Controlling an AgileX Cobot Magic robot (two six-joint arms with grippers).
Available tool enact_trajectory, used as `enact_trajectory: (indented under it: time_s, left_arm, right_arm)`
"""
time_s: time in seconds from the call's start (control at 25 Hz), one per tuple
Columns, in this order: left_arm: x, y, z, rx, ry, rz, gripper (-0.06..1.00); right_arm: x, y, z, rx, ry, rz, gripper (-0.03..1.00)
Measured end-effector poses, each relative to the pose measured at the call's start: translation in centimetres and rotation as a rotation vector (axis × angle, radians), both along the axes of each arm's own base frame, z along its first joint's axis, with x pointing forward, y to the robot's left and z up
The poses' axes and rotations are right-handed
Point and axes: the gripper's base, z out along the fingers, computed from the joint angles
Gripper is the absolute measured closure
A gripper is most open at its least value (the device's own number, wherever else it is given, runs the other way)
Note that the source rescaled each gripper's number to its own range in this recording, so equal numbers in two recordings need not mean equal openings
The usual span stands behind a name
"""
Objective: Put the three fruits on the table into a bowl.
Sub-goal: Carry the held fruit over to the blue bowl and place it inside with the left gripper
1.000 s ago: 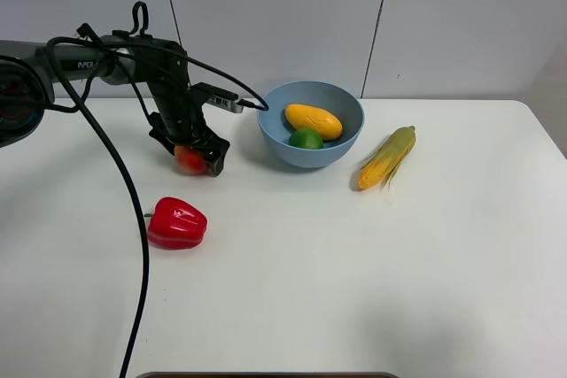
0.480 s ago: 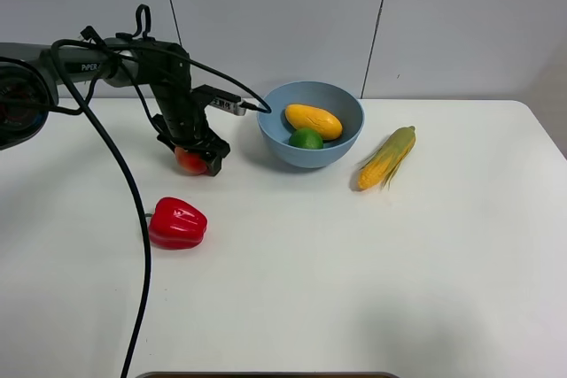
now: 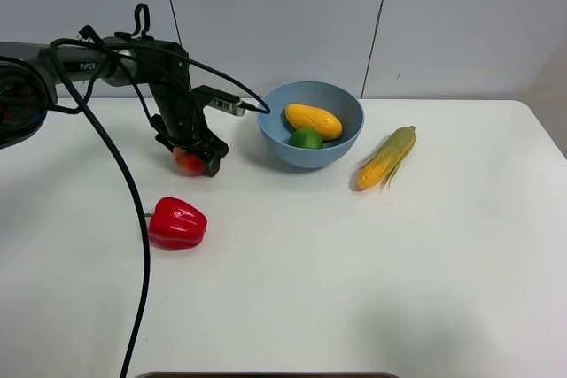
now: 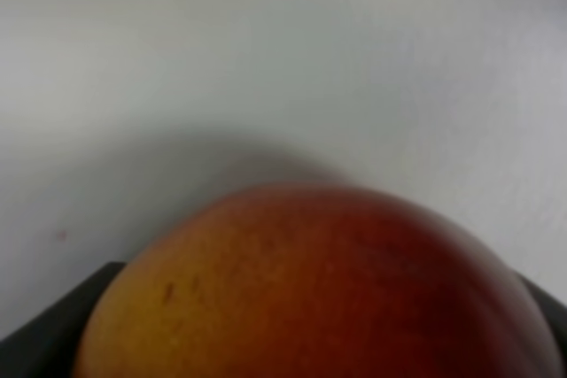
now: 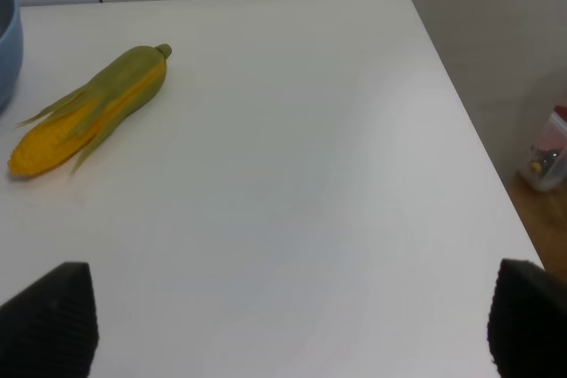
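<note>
Apple (image 3: 189, 159) sits clamped in the left hand (image 3: 193, 158), low over the tabletop (image 3: 292, 272). Bowl (image 3: 275, 141) lies just to its right, already holding mango (image 3: 313, 119) and lime (image 3: 306, 139); nothing stands between. Pepper (image 3: 177, 223) lies nearer the front, corn (image 3: 387, 157) beyond the bowl. Right hand (image 5: 292, 325), well apart, is open and empty.

The white table (image 3: 372, 272) has a blue bowl (image 3: 341, 150), a corn cob (image 3: 387, 157) (green husk on), and a red bell pepper (image 3: 177, 223) on it.
</note>
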Motion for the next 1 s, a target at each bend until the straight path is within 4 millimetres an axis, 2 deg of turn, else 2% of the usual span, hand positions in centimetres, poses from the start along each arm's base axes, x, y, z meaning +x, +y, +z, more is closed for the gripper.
enact_trajectory:
  time_s: [0.08,0.2,0.72,0.88,1.0]
  left_arm:
    - [-0.1,0.1,0.3,0.006,0.005,-0.003,0.94]
    - [-0.2,0.1,1.7,0.004,-0.008,-0.004,0.94]
    - [-1.1,0.3,10.5,-0.090,-0.137,0.076,0.94]
    - [-0.9,-0.6,13.5,-0.192,-0.184,0.109,0.94]
    - [-0.9,-2.2,15.5,-0.264,-0.229,0.096,0.94]
  right_arm:
    - [0.0,0.0,0.0,0.000,0.000,0.000,0.28]
    - [0.0,0.0,0.0,0.000,0.000,0.000,0.28]
    - [0.0,0.0,0.0,0.000,0.000,0.000,0.28]
    - [0.0,0.0,0.0,0.000,0.000,0.000,0.28]
    - [0.0,0.0,0.0,0.000,0.000,0.000,0.28]
